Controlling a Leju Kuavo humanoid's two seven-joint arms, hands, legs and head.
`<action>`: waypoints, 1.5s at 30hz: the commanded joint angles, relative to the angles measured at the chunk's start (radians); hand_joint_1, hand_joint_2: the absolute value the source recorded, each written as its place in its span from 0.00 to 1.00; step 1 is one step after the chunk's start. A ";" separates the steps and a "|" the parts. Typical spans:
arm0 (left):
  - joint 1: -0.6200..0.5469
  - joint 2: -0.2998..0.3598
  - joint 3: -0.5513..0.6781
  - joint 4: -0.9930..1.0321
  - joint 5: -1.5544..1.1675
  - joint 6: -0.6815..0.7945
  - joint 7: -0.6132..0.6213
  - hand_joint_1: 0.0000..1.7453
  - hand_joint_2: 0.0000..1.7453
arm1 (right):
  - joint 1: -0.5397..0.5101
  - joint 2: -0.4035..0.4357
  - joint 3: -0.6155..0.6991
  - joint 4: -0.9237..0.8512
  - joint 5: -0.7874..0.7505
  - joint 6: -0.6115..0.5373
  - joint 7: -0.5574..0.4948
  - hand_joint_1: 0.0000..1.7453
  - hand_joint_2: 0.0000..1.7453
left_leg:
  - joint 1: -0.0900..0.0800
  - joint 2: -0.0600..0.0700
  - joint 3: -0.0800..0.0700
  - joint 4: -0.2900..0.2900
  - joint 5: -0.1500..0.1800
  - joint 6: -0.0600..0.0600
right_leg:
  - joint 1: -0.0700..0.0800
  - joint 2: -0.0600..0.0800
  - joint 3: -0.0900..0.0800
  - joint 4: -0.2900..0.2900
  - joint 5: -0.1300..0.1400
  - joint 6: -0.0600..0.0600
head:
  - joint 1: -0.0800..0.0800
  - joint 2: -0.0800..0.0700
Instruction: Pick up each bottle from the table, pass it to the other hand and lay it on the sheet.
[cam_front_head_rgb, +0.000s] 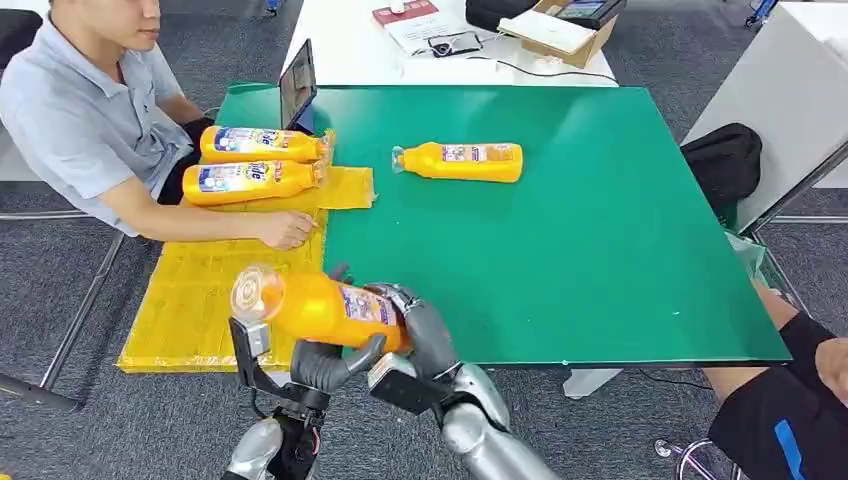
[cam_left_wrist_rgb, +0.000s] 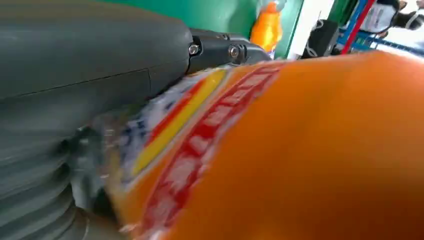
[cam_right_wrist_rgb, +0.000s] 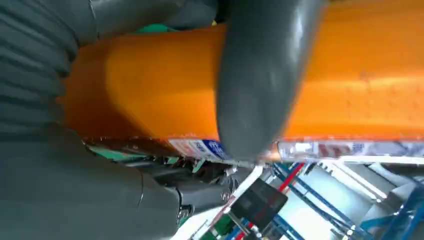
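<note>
Person's hand (cam_front_head_rgb: 287, 230) on sheet (cam_front_head_rgb: 190, 300) – blocks far part; near part free

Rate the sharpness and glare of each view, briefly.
Head view: sharp and evenly lit, with soft sheen on the green table. Left wrist view: held bottle too close, its label smeared. Right wrist view: bottle and thumb soft, with the background bright.

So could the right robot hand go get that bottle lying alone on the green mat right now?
Probably not yet. The right robot hand and the left robot hand both grip the held bottle. The path to the lone bottle looks open across the green mat.
</note>
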 joint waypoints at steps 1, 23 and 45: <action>-0.045 0.019 -0.017 -0.009 0.005 0.017 -0.008 0.00 1.00 | -0.029 0.001 0.147 0.168 0.003 -0.007 -0.013 1.00 1.00 | 0.001 0.001 0.004 -0.001 -0.001 -0.001 | 0.001 0.000 0.004 -0.001 -0.001 -0.002 | 0.000 0.000; -0.037 -0.017 0.040 -0.063 0.170 -0.008 -0.030 1.00 1.00 | -0.003 0.041 0.185 0.186 -0.087 0.029 0.013 0.00 1.00 | 0.001 -0.002 0.004 0.000 -0.001 -0.001 | 0.001 -0.003 0.004 -0.001 -0.002 -0.002 | 0.000 0.000; -0.320 0.102 0.097 0.434 -0.649 0.583 -0.029 1.00 1.00 | 0.060 -0.023 0.200 -0.120 -0.032 -0.176 -0.008 0.00 0.00 | 0.000 -0.002 0.004 -0.001 0.000 -0.001 | 0.001 -0.002 0.004 0.000 -0.001 -0.002 | -0.001 0.000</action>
